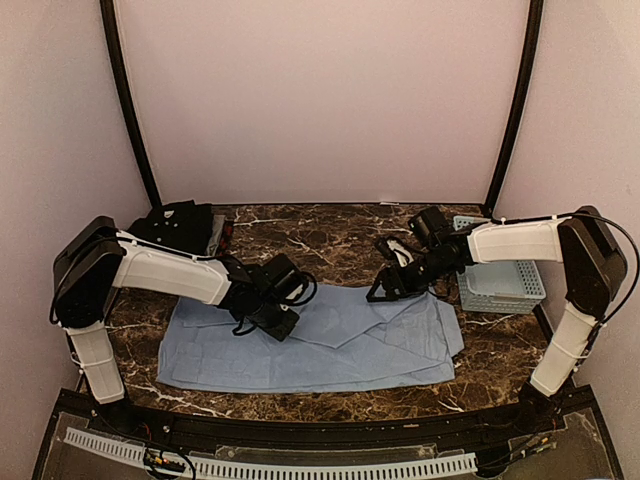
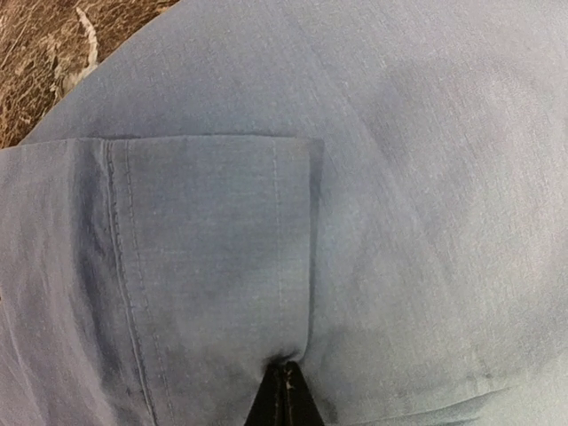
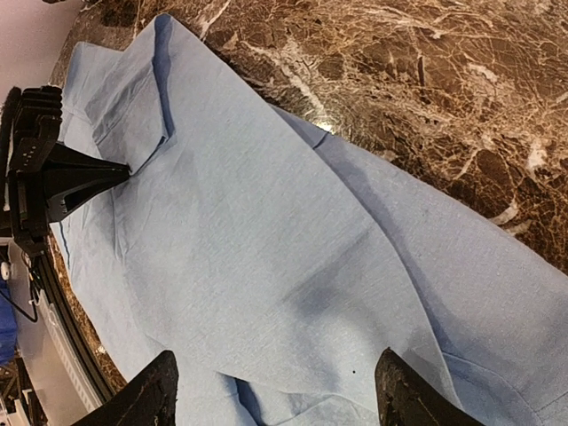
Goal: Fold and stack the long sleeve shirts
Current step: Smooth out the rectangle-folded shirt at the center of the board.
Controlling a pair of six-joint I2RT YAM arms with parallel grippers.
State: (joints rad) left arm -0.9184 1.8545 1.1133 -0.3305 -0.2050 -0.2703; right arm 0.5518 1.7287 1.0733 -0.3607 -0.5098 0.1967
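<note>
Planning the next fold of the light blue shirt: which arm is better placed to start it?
Left, probably. The left gripper is shut on a fold of the light blue shirt, ready to lift and carry it. The right gripper hangs open above the cloth, gripping nothing.

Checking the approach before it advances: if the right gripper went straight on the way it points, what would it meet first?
The light blue shirt: the open right gripper aims at its spread cloth, with nothing in between. How far off it is remains unclear.
</note>
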